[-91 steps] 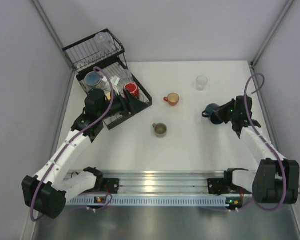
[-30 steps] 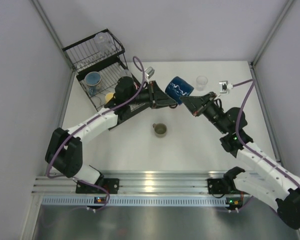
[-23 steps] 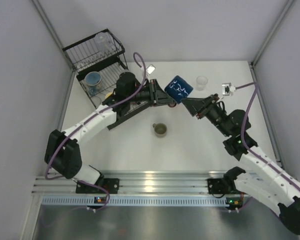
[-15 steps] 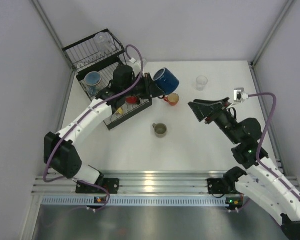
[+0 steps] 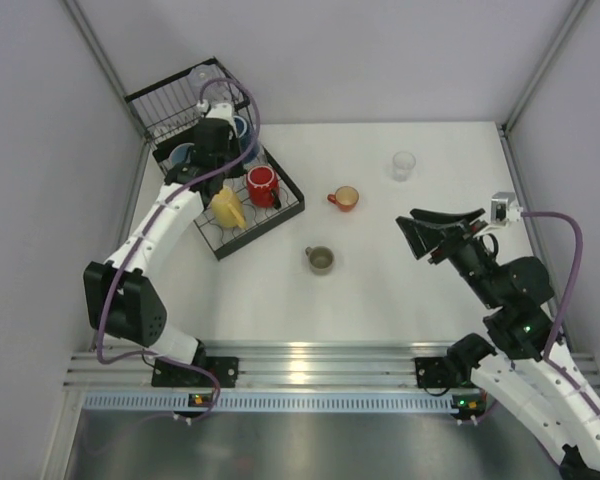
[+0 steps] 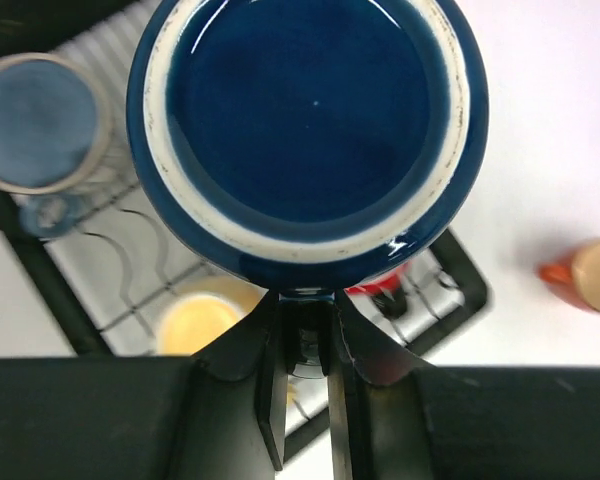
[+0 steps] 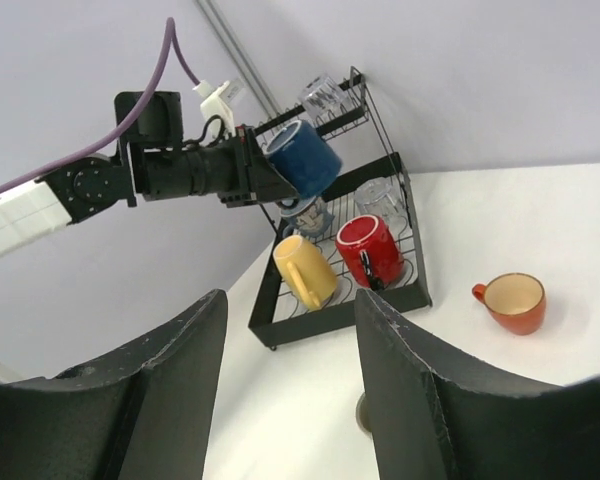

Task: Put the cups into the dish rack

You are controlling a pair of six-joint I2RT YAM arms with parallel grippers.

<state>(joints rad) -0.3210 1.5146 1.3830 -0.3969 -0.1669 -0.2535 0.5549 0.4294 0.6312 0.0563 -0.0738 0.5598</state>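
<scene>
Navy ceramic mug (image 6: 310,130): passed to left end effector (image 6: 305,300), gripped above black wire dish rack (image 5: 263,231); right end effector (image 5: 412,232) wide, emptied; lowering next.

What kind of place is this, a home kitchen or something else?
Most likely a robot test cell, not a kitchen. A white table is closed in by grey panels, two arms are bolted to a metal rail at its near edge, and the only kitchenware is a dish rack with some cups.
</scene>
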